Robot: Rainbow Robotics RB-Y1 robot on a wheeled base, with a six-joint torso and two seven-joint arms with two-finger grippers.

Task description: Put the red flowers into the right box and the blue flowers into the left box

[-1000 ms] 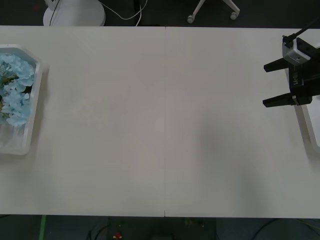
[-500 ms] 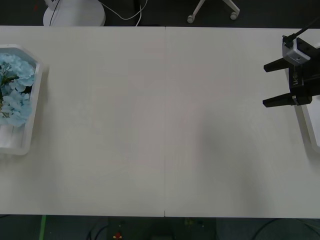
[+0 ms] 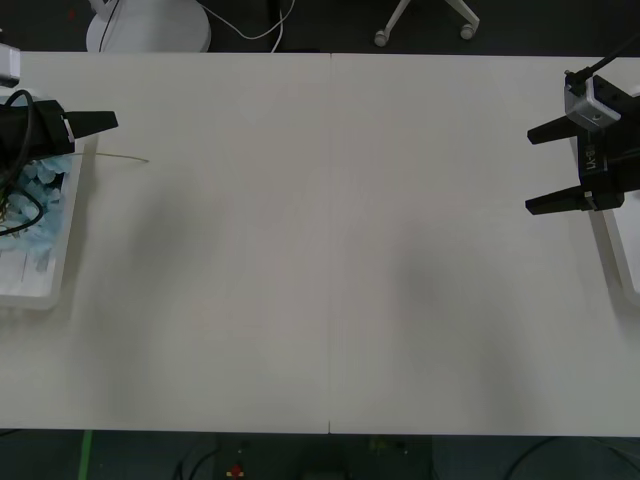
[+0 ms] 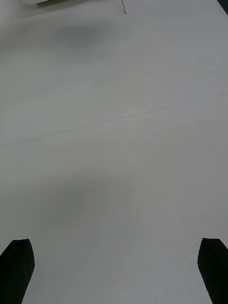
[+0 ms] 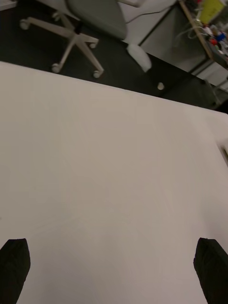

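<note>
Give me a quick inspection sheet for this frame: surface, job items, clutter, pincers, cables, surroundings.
Surface: white table, a seam down its middle, bare across the centre.
Job's things: blue flowers lie in the left box at the table's left edge; a thin stem pokes out over its rim. Right box shows as a sliver at the right edge. Red flowers: nothing seen.
Clutter: nothing seen.
Pincers: left pincer above the left box, fingers apart, empty. Right pincer by the right box, open, empty.
Cables: black cable looped on the left arm; white cable on the floor beyond.
Surroundings: dark floor, office chair bases behind the table.
</note>
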